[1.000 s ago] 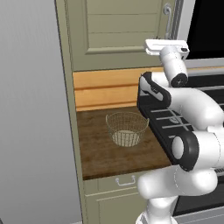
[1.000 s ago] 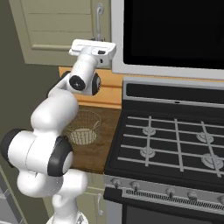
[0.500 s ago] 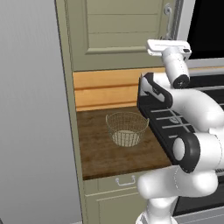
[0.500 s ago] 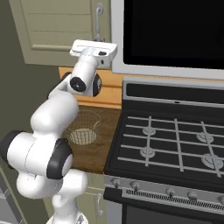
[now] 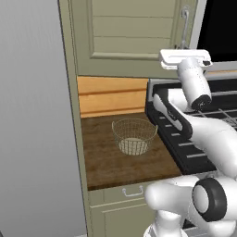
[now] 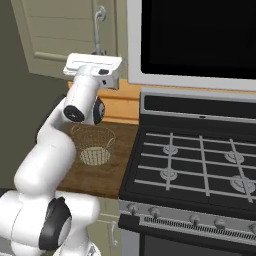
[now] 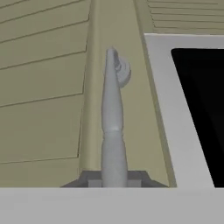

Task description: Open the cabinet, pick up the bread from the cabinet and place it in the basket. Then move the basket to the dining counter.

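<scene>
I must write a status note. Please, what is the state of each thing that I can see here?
cabinet: door slightly open.
handle: gripped at its lower end.
gripper: jaws shut on the handle.
basket: upright on the worktop, no bread inside.
drawer: closed.
stove: burners bare.

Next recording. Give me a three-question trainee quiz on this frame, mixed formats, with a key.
1. True or false: the cabinet door is shut.
2. Multiple choice: the gripper is closed on
A. the basket's rim
B. the cabinet's handle
C. a stove knob
3. Short answer: what does the basket stand on, and which appliance is beside it?

Key
1. False. The door stands slightly out from its frame in both base views.
2. B. In the hand view the silver bar runs down between the fingertips.
3. It stands on the short dark wood worktop, next to the stove. No bread shows inside it.
</scene>
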### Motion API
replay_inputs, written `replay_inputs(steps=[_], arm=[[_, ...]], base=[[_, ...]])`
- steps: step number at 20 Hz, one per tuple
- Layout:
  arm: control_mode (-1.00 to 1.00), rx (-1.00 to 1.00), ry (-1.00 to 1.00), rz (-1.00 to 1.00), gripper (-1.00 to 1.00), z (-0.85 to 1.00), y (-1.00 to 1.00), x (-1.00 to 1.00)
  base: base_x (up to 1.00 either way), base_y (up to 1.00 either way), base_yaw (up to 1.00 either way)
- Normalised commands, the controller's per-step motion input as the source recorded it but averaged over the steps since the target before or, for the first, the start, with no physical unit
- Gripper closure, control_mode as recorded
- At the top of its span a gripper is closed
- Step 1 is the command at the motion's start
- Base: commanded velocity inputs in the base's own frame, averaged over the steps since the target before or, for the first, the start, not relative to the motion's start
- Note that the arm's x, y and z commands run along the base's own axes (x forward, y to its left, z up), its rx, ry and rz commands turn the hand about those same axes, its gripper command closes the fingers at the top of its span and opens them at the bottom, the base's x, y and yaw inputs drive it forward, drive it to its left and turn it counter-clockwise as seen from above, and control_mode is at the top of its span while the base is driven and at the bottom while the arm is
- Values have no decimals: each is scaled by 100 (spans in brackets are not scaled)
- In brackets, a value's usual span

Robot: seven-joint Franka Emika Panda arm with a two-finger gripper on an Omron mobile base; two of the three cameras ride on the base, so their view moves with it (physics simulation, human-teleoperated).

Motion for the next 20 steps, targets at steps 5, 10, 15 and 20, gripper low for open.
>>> replay_inputs(steps=[5, 10, 15, 20], arm=[[-100, 0, 1, 0, 100, 0, 50, -99], [-100, 0, 4, 0, 100, 0, 64, -85], [-100, 0, 6, 0, 100, 0, 68, -77], [-100, 0, 8, 0, 100, 0, 66, -58]], base=[[0, 0, 0], [0, 0, 0], [0, 0, 0], [0, 0, 0]])
